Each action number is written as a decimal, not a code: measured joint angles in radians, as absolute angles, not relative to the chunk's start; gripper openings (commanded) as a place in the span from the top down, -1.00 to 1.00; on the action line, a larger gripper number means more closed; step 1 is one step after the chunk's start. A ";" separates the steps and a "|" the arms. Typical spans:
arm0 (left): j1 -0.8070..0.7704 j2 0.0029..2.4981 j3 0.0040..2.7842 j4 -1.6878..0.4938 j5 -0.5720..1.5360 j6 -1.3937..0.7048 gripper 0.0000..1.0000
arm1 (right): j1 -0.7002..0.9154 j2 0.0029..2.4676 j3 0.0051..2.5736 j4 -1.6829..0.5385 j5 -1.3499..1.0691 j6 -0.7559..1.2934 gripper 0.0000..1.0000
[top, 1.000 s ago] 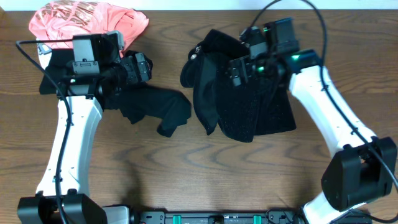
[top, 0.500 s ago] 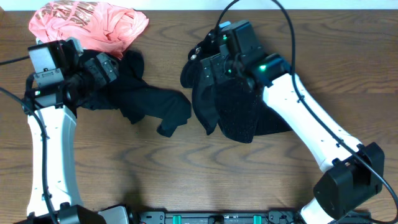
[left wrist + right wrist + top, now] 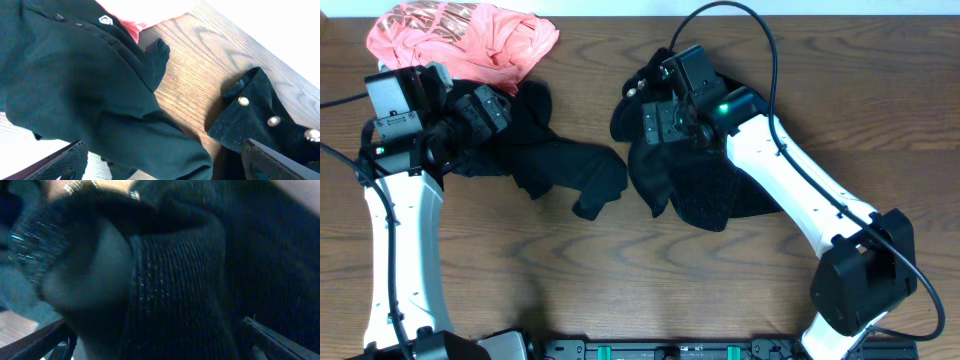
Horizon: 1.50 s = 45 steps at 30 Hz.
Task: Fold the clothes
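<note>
1. Pink garment: bunched at the far left corner of the table, unfolded. Judged to be set aside while the dark pieces are dealt with.
2. Black buttoned garment: crumpled, running from just beside the pink garment toward the table's middle. Its upper end overlaps the pink cloth. A row of small buttons shows in the left wrist view.
3. Black knit garment: heaped right of centre, with a narrow strip of bare wood between it and the buttoned garment. A flap with metal buttons lies at its upper left end.
4. Left gripper: poised over the upper end of the buttoned garment, probably seeking an edge to lift. Its fingers are spread wide and nothing is clamped. There is no contact with the cloth.
5. Right gripper: low over the knit garment's upper left part. Knit fills the wrist view. Its fingers stand wide apart, released. Whether the pads touch the fabric cannot be told.
6. Task status: all three pieces lie rumpled, and no fold is made yet.
</note>
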State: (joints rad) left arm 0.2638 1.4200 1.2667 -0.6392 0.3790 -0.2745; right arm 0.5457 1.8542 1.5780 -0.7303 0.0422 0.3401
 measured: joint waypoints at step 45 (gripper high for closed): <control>0.264 1.438 1.266 -0.760 0.229 -0.287 -0.96 | 0.540 1.944 1.578 -0.808 0.076 0.273 0.98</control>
State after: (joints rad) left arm 0.2638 1.4376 1.2663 -0.7605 0.2287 -0.2871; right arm 0.5404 1.9438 1.5776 -0.8082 0.0757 0.2733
